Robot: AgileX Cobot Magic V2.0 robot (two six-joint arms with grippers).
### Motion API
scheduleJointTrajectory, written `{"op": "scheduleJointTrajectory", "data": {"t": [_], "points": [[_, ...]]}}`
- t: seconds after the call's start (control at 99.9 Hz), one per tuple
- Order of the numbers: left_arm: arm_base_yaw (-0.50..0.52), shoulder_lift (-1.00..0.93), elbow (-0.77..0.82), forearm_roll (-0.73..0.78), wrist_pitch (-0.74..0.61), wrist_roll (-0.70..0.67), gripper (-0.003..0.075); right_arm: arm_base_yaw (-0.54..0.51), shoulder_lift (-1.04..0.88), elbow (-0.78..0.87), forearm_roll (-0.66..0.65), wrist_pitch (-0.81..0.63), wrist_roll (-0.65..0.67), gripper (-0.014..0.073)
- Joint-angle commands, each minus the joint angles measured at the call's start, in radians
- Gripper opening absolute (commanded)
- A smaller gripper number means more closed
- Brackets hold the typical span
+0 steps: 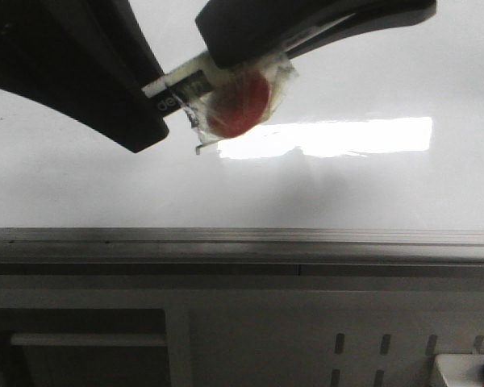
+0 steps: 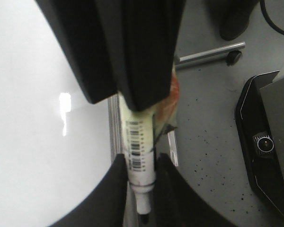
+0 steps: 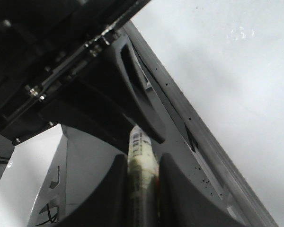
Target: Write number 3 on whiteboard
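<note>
Front view: the grey frame edge (image 1: pixel 242 238) lies nearest, the whiteboard (image 1: pixel 105 185) beyond it. Above a glare patch (image 1: pixel 339 135), both grippers clamp one marker (image 1: pixel 181 89) with a red wrapped end (image 1: pixel 238 103). No drawn 3 shows.

Panel (image 1: pixel 306 339), grey, with vertical slots, below the board's edge. Handle (image 1: pixel 89 340), pale horizontal bar, on the dark recess beside it. Floor (image 2: pixel 208 142), grey, speckled with dark dots. Rod (image 2: pixel 210 52), metal, lying on the floor, small black wheel at its end. Black case (image 2: pixel 265 142), glossy, with round lens, near the rod.
</note>
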Motion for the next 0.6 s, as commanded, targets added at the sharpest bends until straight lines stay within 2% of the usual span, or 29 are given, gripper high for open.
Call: {"op": "scheduleJointTrajectory", "data": {"t": [0.0, 0.23, 0.3, 0.47, 0.59], "points": [[-0.009, -0.024, -0.038, -0.062, -0.121, 0.008, -0.0020, 0.006, -0.007, -0.033, 0.100, 0.070, -0.012, -0.0054], [-0.009, -0.024, -0.038, -0.071, -0.126, 0.001, -0.0005, 0.006, -0.007, -0.033, 0.105, 0.094, -0.012, -0.0054], [-0.009, -0.024, -0.038, -0.071, -0.126, 0.001, 0.0062, 0.006, -0.007, -0.033, 0.111, 0.094, -0.012, -0.0054], [-0.009, -0.024, -0.038, -0.071, -0.132, 0.001, 0.0316, 0.006, -0.007, -0.033, 0.118, 0.096, -0.012, -0.0054], [-0.009, -0.024, -0.038, -0.071, -0.156, 0.001, 0.0413, 0.006, -0.007, -0.033, 0.118, 0.096, -0.012, -0.0054]]}}
